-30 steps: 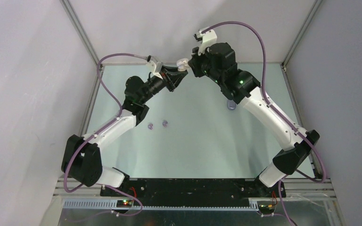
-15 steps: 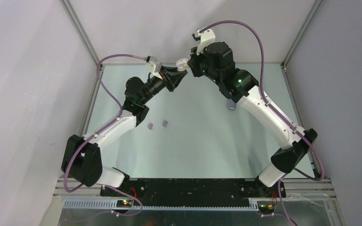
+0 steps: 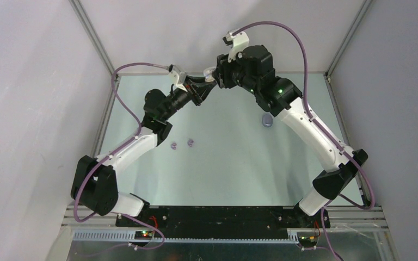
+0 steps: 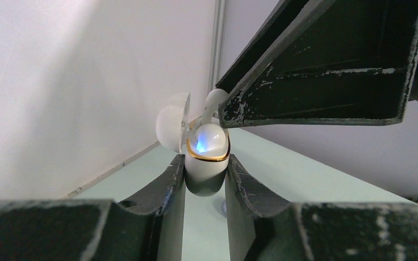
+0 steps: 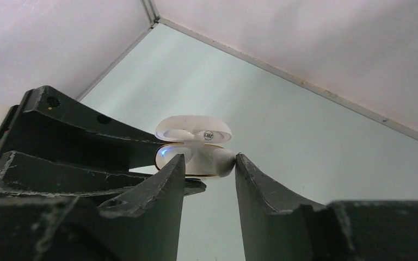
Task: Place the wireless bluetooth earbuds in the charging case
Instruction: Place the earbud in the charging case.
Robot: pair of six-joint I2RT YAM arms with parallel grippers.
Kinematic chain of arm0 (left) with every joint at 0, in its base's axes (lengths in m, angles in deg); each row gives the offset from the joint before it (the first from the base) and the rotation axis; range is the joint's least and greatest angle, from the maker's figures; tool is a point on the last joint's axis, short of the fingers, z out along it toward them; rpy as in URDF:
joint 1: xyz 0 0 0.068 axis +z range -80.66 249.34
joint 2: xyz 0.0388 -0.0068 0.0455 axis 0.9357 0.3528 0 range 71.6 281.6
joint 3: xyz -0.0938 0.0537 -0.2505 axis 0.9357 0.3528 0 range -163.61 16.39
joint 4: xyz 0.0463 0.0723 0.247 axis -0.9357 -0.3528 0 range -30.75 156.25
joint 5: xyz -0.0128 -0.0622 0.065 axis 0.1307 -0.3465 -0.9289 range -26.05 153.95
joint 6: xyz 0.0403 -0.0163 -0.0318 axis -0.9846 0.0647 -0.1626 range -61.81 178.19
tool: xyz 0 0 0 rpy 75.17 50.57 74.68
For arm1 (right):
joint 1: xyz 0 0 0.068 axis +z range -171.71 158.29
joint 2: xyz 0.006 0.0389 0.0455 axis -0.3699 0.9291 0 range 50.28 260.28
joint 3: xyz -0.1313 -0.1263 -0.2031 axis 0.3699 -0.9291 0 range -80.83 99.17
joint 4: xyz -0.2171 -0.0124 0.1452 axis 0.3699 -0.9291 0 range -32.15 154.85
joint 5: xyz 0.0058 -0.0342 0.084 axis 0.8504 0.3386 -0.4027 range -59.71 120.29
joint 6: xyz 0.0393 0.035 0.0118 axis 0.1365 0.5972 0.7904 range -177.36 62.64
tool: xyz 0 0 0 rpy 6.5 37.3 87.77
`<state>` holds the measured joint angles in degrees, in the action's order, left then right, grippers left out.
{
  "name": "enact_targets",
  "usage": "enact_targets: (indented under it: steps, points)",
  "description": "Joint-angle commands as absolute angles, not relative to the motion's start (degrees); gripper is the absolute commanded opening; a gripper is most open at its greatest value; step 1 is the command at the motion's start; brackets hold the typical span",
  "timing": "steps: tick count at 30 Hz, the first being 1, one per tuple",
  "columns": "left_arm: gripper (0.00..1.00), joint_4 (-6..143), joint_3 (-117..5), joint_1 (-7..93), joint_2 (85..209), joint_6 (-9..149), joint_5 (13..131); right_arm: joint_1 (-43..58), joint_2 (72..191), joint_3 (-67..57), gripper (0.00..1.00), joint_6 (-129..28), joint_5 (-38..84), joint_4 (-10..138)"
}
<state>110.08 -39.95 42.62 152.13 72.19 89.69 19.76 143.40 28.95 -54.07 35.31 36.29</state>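
My left gripper is shut on a white charging case with a gold rim, held above the far end of the table, its lid open and a blue light glowing inside. My right gripper meets it from the right and is opening around a white earbud, whose stem points into the case; the earbud also shows in the left wrist view. Two purple earbuds lie on the table below the left arm. I cannot make out the other white earbud.
A small purple case lies on the table under the right forearm. The green table is walled by white panels with metal posts at the far corners. Purple cables loop over both wrists.
My right gripper has shifted slightly left and up against the case with the white earbud. The right forearm has moved off the purple case, which shows more. The left arm has held still.
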Motion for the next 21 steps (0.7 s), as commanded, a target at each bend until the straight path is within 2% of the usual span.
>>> enact_targets:
  steps: [1, 5, 15, 19, 21]
  points:
    - [0.0, 113.3, -41.4, 42.1, 150.9, 72.1, 91.4, 18.9, 143.1, 32.3, 0.47, -52.4, 28.2, 36.1]
    - [0.0, 113.0, -41.7, 42.2, 151.3, 72.3, 92.1, 17.3, 142.5, 33.6, 0.54, -51.9, 23.8, 35.2]
    - [0.0, 111.5, -42.3, 45.2, 152.3, 73.9, 98.1, 10.6, 139.6, 33.9, 0.6, -52.4, 14.8, 33.6]
    - [0.0, 113.1, -43.2, 48.2, 153.1, 76.2, 107.6, 5.1, 138.2, 32.0, 0.62, -58.1, 1.4, 33.2]
    - [0.0, 115.3, -43.8, 49.7, 154.0, 79.4, 113.0, 0.9, 137.3, 30.4, 0.61, -66.1, -7.6, 30.5]
